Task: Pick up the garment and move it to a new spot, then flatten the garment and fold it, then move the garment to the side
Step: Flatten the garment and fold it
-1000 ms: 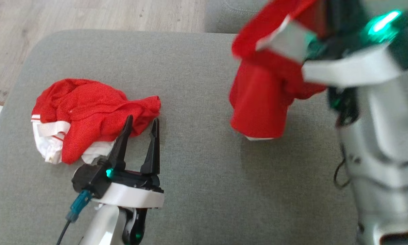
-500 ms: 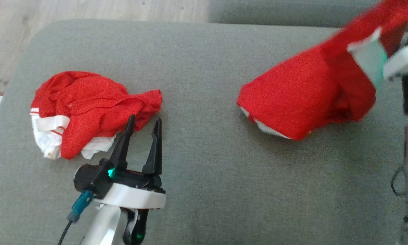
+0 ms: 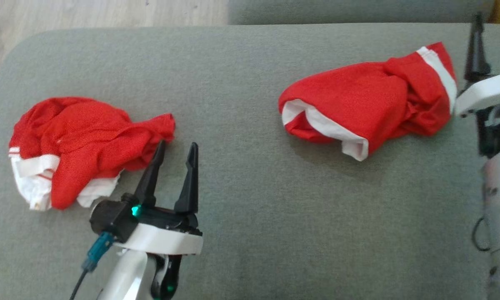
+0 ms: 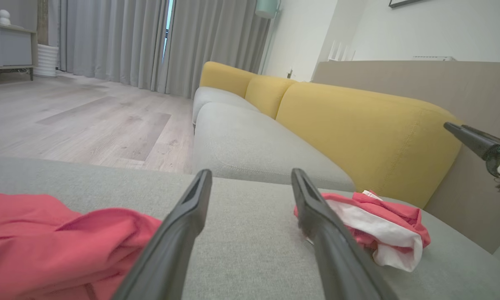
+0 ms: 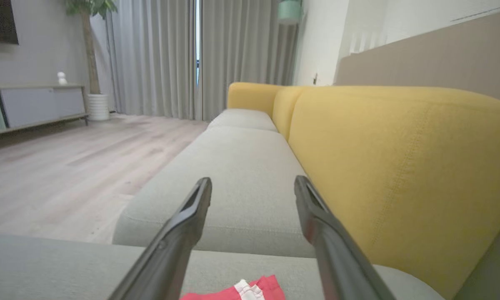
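Two red-and-white garments lie on the grey seat cushion (image 3: 250,233), with the yellow backrest (image 4: 358,125) beyond its far right corner. The garment (image 3: 366,104) lies crumpled toward the cushion's far right corner, a white band showing at each end, with nothing gripping it. The other garment (image 3: 79,141) is bunched near the left edge. The left gripper (image 3: 177,146) hovers just beside that heap's right fringe, fingers spread and empty. The right gripper (image 5: 252,181) stands at the garment's right end, fingers apart, holding nothing.
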